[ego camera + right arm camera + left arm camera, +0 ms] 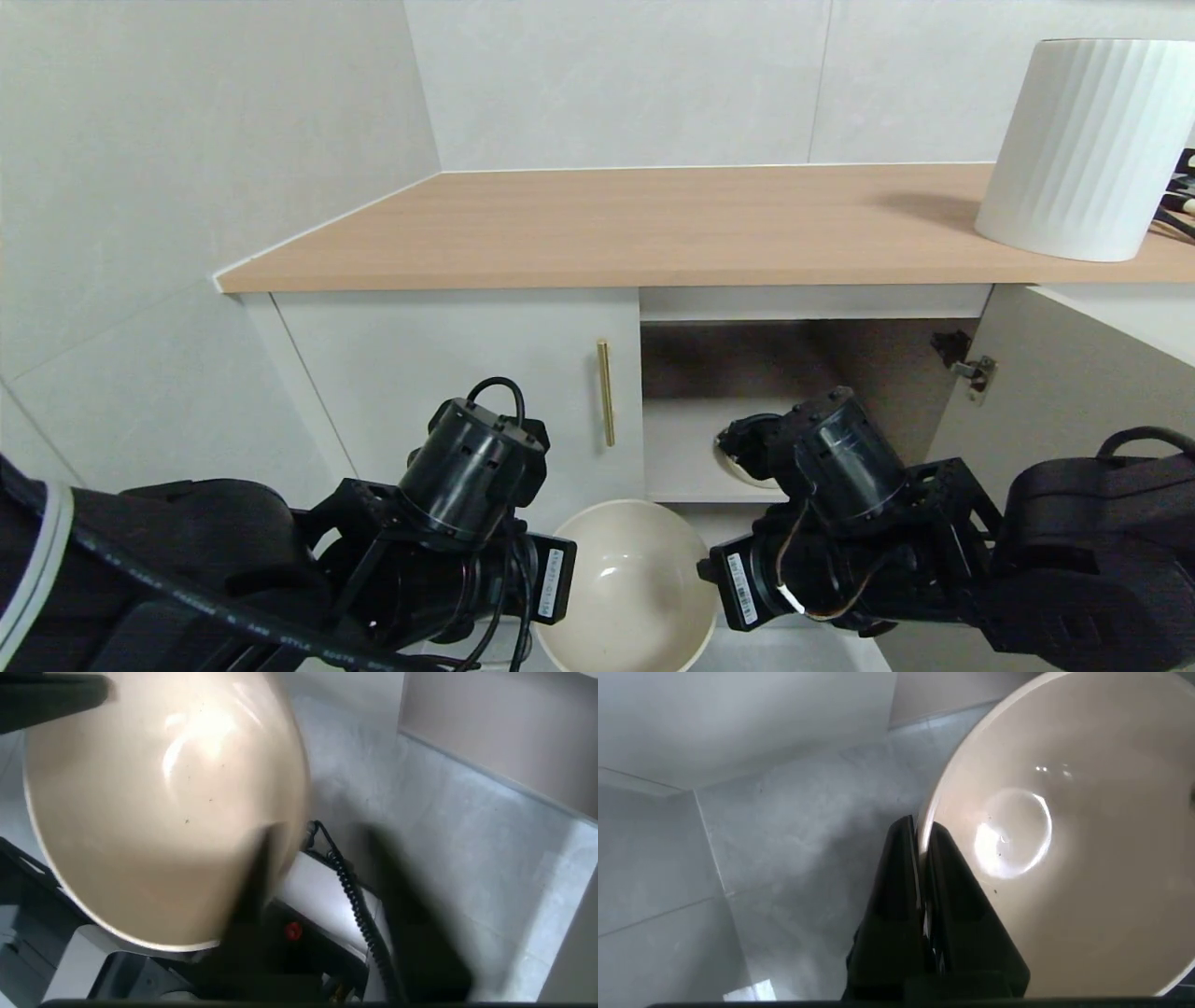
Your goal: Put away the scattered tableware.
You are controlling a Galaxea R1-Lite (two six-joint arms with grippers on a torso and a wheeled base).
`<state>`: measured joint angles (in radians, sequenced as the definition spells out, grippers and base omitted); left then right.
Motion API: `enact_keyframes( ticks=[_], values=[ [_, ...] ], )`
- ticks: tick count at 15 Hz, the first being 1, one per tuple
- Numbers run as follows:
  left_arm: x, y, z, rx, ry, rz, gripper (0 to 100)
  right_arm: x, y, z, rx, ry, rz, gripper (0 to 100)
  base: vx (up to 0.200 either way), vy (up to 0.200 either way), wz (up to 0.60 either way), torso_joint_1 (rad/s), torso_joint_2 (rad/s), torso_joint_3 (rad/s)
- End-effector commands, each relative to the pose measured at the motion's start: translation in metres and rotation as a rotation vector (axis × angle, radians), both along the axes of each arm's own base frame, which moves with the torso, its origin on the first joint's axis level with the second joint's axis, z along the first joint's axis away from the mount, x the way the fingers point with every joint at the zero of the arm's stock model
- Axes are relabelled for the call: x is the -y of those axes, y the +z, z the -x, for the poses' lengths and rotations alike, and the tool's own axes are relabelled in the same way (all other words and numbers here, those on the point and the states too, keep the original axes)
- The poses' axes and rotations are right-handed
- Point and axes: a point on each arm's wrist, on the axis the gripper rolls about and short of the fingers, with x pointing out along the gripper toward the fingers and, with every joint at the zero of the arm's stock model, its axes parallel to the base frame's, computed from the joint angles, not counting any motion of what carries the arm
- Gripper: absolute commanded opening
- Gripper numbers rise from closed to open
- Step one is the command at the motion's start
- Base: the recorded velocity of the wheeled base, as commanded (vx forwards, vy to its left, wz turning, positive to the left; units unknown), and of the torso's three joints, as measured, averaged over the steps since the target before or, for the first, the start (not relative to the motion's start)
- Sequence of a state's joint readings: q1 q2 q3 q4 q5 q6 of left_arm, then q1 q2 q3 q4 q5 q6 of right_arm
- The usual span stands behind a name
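In the head view the cream bowl (625,588) hangs low in front of the cabinet (803,364), whose right door (1074,411) stands open. It sits below the wooden counter (653,224), which carries a white ribbed container (1083,149). The bowl lies between the two arms. The left gripper (549,597) is at its left rim and the right gripper (724,583) just beside its right rim.

In the left wrist view the left gripper (923,873) is pinched onto the bowl's (1064,840) rim. One black finger (898,891) is on the outside and the other on the inside, with only the thin rim between them. The bowl is held up above the grey tiled floor (766,859), its hollow facing the camera.

In the right wrist view the right gripper (327,882) has its fingers (262,873) slightly open and grips nothing. The bowl (168,803) lies right beside it. The nearer finger seems to overlap the bowl's edge, though blur hides whether they touch.
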<state>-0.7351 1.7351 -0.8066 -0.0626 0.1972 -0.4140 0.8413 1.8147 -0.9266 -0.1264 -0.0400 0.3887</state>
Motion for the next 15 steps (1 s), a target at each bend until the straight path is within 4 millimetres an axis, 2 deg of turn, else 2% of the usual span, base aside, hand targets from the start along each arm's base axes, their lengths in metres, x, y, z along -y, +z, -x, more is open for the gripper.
enact_keyframes(
  ticks=[1,6,7,15],
  values=[
    [-0.0001,0.0001,0.0006,0.0,-0.001,-0.001,0,-0.0005,-0.0026,-0.0007,-0.006,-0.001,0.008,0,0.0,0.0,0.0,0.0,0.0,0.0],
    [-0.0003,-0.0002,0.0014,-0.001,-0.002,-0.002,0,-0.0005,-0.0026,-0.0007,-0.006,-0.001,0.008,0,0.0,0.0,0.0,0.0,0.0,0.0],
    [-0.0003,0.0003,0.0008,0.0,0.0,0.001,100,-0.0005,-0.0026,-0.0007,-0.006,-0.001,0.008,0,0.0,0.0,0.0,0.0,0.0,0.0],
    [-0.0019,0.0084,0.0019,0.028,0.011,0.034,100,-0.0029,-0.0087,-0.0037,-0.015,-0.007,0.022,0,0.0,0.0,0.0,0.0,0.0,0.0]
  ],
)
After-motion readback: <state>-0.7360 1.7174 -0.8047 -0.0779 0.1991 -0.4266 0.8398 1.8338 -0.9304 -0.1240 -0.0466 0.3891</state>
